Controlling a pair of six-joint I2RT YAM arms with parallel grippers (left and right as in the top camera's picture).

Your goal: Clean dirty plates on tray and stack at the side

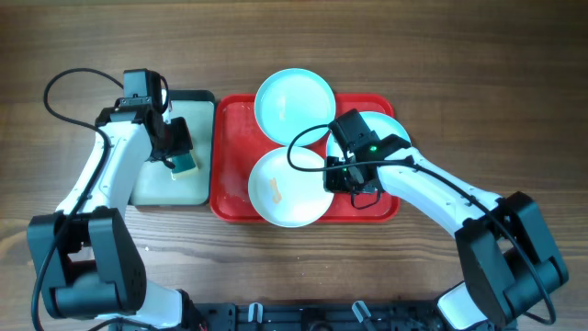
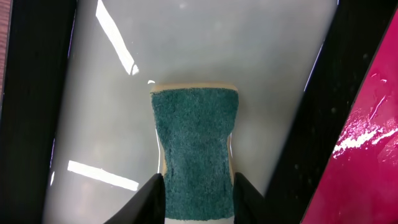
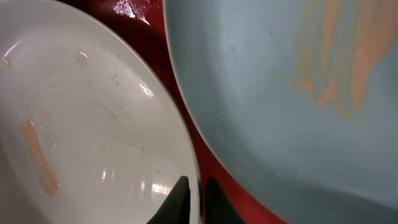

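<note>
The red tray (image 1: 230,129) holds three plates. A turquoise plate (image 1: 294,101) lies at its far edge. A white plate (image 1: 287,188) with an orange smear lies at its near edge. A second turquoise plate (image 1: 381,129) at the right is partly hidden by my right arm. My right gripper (image 1: 347,179) is shut on the white plate's right rim; the wrist view shows its fingers (image 3: 196,199) pinching the rim of the white plate (image 3: 93,124), beside the smeared turquoise plate (image 3: 298,93). My left gripper (image 2: 199,202) is part open around a green-topped sponge (image 2: 196,143).
The sponge (image 1: 184,165) sits in a small black-rimmed tray with a pale inside (image 1: 170,188), left of the red tray. In the left wrist view the red tray's edge (image 2: 367,155) shows at right. Bare wooden table (image 1: 478,83) surrounds both trays.
</note>
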